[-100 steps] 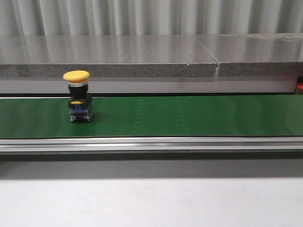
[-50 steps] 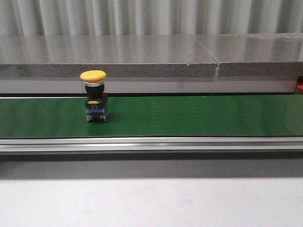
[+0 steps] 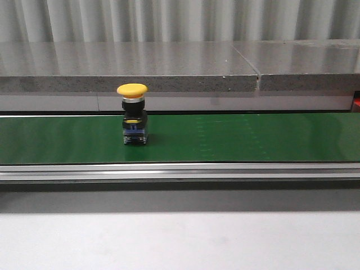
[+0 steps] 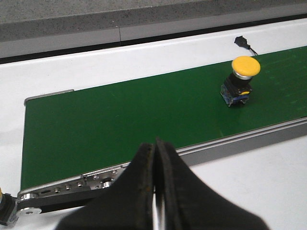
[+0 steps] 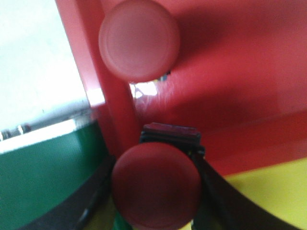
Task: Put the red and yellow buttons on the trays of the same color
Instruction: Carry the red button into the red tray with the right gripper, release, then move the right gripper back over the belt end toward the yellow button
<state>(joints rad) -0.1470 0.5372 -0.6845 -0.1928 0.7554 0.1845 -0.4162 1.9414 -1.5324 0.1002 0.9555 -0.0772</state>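
Observation:
A yellow button (image 3: 133, 113) with a black body stands upright on the green conveyor belt (image 3: 253, 138), left of centre; it also shows in the left wrist view (image 4: 242, 80). My left gripper (image 4: 156, 158) is shut and empty, near the belt's front rail, well apart from the yellow button. My right gripper (image 5: 156, 184) is shut on a red button (image 5: 156, 184), held over the edge of the red tray (image 5: 240, 72). Another red button (image 5: 139, 39) stands in the red tray. The yellow tray (image 5: 268, 191) lies beside the red one.
A grey stone ledge (image 3: 169, 67) runs behind the belt. A metal rail (image 3: 180, 171) edges the belt's front, with a white table (image 3: 180, 242) before it. A small black cable end (image 4: 242, 43) lies on the white surface beyond the belt.
The yellow button has travelled to the right along the belt, staying upright.

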